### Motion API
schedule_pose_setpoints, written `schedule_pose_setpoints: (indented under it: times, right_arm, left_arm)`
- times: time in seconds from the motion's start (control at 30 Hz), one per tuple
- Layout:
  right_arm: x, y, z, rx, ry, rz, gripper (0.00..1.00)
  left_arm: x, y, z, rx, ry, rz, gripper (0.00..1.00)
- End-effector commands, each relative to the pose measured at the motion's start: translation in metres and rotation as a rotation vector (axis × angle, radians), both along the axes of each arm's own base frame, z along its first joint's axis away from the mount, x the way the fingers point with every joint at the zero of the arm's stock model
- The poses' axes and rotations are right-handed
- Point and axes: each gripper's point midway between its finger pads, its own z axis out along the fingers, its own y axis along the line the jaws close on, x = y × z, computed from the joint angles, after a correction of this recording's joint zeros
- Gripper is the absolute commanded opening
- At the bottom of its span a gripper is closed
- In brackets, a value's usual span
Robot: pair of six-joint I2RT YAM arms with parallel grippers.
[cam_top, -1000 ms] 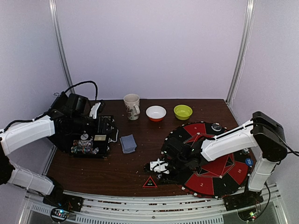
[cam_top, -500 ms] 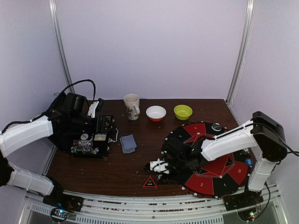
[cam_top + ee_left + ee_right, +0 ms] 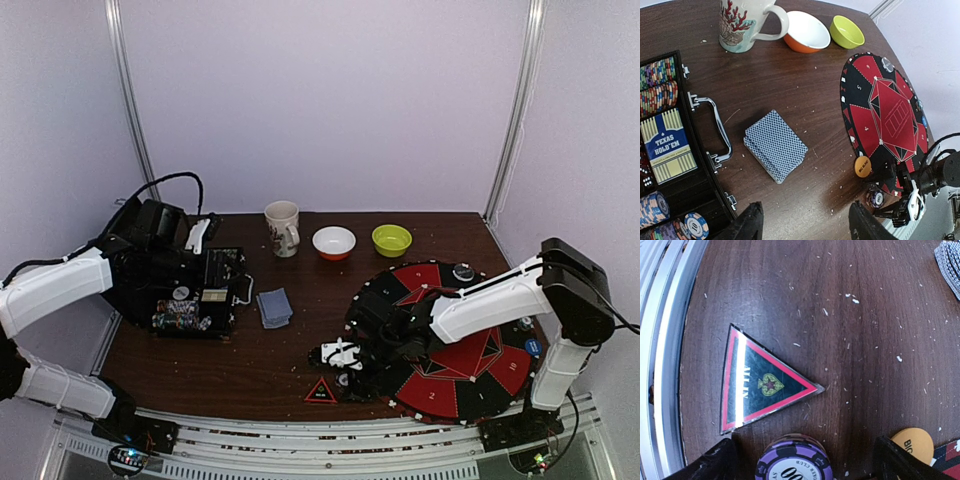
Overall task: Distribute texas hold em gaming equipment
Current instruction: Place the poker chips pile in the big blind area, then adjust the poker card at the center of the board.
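The texas hold em gaming equipment is spread over the dark wooden table (image 3: 262, 362), and the piece nearest the action is a purple chip stack (image 3: 793, 460) standing upright near the table's front edge. The right claw (image 3: 802, 467) hangs over it with its jaws wide open, one finger on each side of the stack and a clear gap to both, so it grips nothing. Just beside the stack lies the black triangular marker (image 3: 760, 382) with its red border, flat on the wood and closer to the front rail. On the stack's other side an orange disc (image 3: 911, 442) sits at the rim of the round black-and-red mat (image 3: 455, 385). Farther out on that mat a black-and-white disc (image 3: 464, 271) rests near its far edge and a blue disc (image 3: 533, 347) near its right edge. Toward the middle of the table a deck of cards (image 3: 775, 145) lies face down, blue-grey backs up, well apart from the mat. Left of the deck stands the open black case (image 3: 195, 295), holding rows of coloured chips (image 3: 657, 85) and a striped Texas Hold'em box (image 3: 667, 150). The left claw (image 3: 807, 225) hovers above the case's edge, jaws apart and empty. Along the back of the table stand a cream mug (image 3: 282, 227), a white bowl (image 3: 334, 241) and a green bowl (image 3: 391, 239).
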Motion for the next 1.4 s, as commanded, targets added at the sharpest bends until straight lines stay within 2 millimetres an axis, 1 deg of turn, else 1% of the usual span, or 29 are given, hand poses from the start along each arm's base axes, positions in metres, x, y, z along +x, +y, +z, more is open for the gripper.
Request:
schedule_pose_setpoints:
  times: [0.0,0.13,0.27,0.33,0.4,0.5,0.57,0.63,0.7,0.73,0.8,0.87,0.97,1.03,1.07,1.1,1.23,1.33,1.37]
  right_arm:
    - [0.002,-0.002,0.012,-0.010,-0.002,-0.001,1.00]
    - [0.011,0.011,0.043,0.049,-0.053,0.008,1.00]
    - [0.023,0.025,0.084,0.112,-0.118,0.005,1.00]
    - [0.028,0.029,0.110,0.162,-0.156,-0.002,1.00]
    - [0.038,0.033,0.138,0.229,-0.191,-0.048,1.00]
    - [0.069,0.037,0.185,0.391,-0.222,-0.251,1.00]
    - [0.089,0.037,0.214,0.506,-0.170,-0.391,1.00]
    - [0.110,0.035,0.235,0.583,-0.120,-0.516,1.00]
    - [0.129,0.032,0.252,0.625,-0.128,-0.638,1.00]
    - [0.139,0.030,0.256,0.644,-0.122,-0.711,1.00]
    - [0.158,0.024,0.254,0.664,-0.106,-0.877,0.95]
    - [0.168,0.027,0.239,0.650,-0.076,-0.970,0.93]
    - [0.179,0.034,0.220,0.624,-0.059,-1.071,0.93]
    - [0.180,0.043,0.206,0.592,-0.093,-1.089,1.00]
    - [0.180,0.048,0.198,0.567,-0.118,-1.093,1.00]
    - [0.181,0.054,0.195,0.551,-0.139,-1.096,1.00]
    - [0.187,0.071,0.164,0.451,-0.168,-1.116,1.00]
    - [0.182,0.089,0.145,0.396,-0.191,-1.074,1.00]
    - [0.181,0.095,0.132,0.364,-0.192,-1.060,1.00]
  left_arm:
    - [0.007,0.002,0.024,-0.010,-0.073,0.010,0.61]
    - [0.008,0.004,0.029,-0.010,-0.086,0.015,0.61]
    - [0.007,0.006,0.030,-0.006,-0.086,0.024,0.61]
    - [0.006,0.008,0.029,-0.002,-0.083,0.031,0.61]
    - [0.005,0.011,0.026,0.007,-0.077,0.048,0.61]
    - [0.003,0.015,0.020,0.018,-0.062,0.068,0.61]
    - [0.002,0.018,0.016,0.022,-0.054,0.080,0.62]
    - [0.000,0.019,0.014,0.026,-0.049,0.085,0.64]
    - [-0.002,0.020,0.014,0.019,-0.049,0.086,0.67]
    - [-0.002,0.019,0.016,0.013,-0.053,0.085,0.68]
    - [-0.004,0.019,0.020,0.002,-0.067,0.082,0.70]
    - [-0.004,0.020,0.022,0.002,-0.084,0.084,0.72]
    - [-0.002,0.024,0.023,0.026,-0.109,0.088,0.77]
    - [0.001,0.027,0.023,0.051,-0.121,0.096,0.83]
    - [0.002,0.030,0.022,0.065,-0.125,0.102,0.86]
    - [0.002,0.032,0.022,0.074,-0.129,0.104,0.88]
    - [0.004,0.034,0.021,0.095,-0.135,0.094,0.96]
    - [0.004,0.034,0.020,0.108,-0.139,0.082,0.98]
    - [0.003,0.034,0.019,0.111,-0.139,0.078,0.98]
